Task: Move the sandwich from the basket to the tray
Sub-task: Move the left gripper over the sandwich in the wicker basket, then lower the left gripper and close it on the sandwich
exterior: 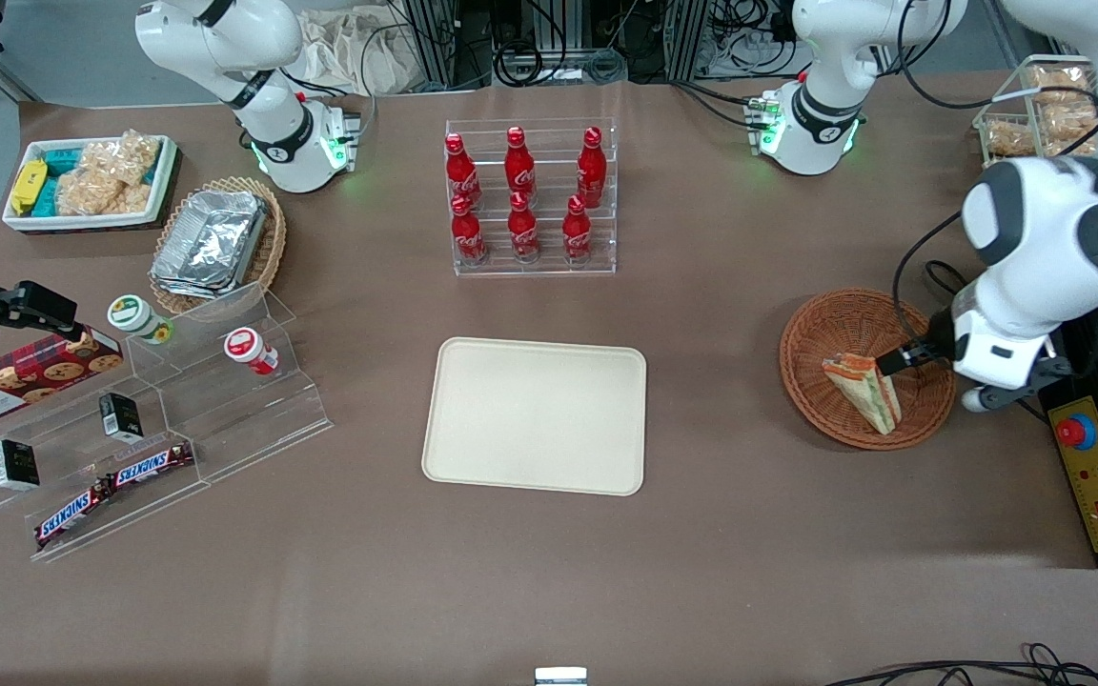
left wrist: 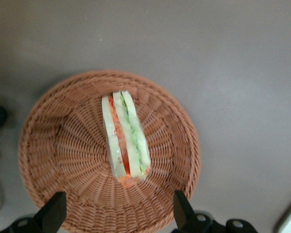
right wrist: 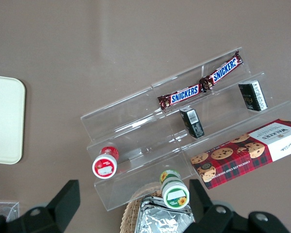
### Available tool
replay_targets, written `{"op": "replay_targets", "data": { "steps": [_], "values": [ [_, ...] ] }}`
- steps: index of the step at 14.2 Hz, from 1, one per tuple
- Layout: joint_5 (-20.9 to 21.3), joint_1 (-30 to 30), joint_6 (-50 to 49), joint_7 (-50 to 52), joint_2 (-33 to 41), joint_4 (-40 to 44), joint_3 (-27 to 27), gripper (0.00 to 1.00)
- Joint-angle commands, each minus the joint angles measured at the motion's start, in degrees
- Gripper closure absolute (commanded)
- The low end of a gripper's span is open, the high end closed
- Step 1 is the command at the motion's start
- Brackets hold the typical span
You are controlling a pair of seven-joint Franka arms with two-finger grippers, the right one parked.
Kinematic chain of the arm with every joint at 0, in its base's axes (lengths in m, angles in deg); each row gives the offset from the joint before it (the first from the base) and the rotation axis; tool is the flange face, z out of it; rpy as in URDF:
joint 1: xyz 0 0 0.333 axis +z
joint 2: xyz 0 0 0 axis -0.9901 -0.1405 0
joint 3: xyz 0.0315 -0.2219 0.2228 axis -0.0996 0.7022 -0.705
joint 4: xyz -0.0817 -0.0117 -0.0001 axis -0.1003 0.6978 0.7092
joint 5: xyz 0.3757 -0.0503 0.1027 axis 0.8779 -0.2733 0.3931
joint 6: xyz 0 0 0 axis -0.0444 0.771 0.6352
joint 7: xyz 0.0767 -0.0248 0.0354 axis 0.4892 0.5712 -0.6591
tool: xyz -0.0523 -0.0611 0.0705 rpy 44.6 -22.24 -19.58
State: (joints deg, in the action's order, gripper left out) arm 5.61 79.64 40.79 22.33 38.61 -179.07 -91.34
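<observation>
The sandwich [exterior: 864,389], a clear-wrapped wedge with orange and green layers, lies in the round reddish-brown wicker basket [exterior: 816,329] toward the working arm's end of the table. In the left wrist view the sandwich [left wrist: 126,138] rests on edge in the middle of the basket [left wrist: 53,145]. My left gripper [exterior: 897,360] hovers over the basket beside the sandwich. It is open and empty [left wrist: 119,213], and its fingers [left wrist: 182,208] stand wide apart short of the sandwich without touching it. The cream-beige tray [exterior: 537,414] lies bare at mid-table and also shows in the right wrist view [right wrist: 5,119].
A rack of red cola bottles [exterior: 530,195] stands farther from the camera than the tray. A black and yellow control box [exterior: 1097,476] sits close beside the basket. A tan oval basket with foil containers [exterior: 215,243], a white snack bin [exterior: 91,181] and a clear stepped shelf [exterior: 158,429] lie toward the parked arm's end.
</observation>
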Motion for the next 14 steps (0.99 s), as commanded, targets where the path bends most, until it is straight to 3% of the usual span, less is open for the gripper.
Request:
{"op": "replay_targets", "data": {
  "steps": [1,6,9,10,12,13,14],
  "values": [
    [0.02,-0.18,5.29,4.6,-3.27,-2.71,-0.08,0.01],
    [0.46,-0.18,9.42,6.2,-8.2,-3.07,-0.17,0.01],
    [0.37,-0.27,14.16,7.68,-11.54,-3.07,-0.17,0.14],
    [0.37,-0.35,15.48,7.95,-12.33,-3.07,-0.16,0.27],
    [0.46,-0.35,16.19,7.87,-12.95,-3.07,-0.16,0.87],
    [0.55,-0.27,16.19,7.52,-12.69,-2.98,-0.25,1.0],
    [0.55,-0.35,16.19,7.51,-12.17,-2.98,-0.25,1.0]
  ]
}}
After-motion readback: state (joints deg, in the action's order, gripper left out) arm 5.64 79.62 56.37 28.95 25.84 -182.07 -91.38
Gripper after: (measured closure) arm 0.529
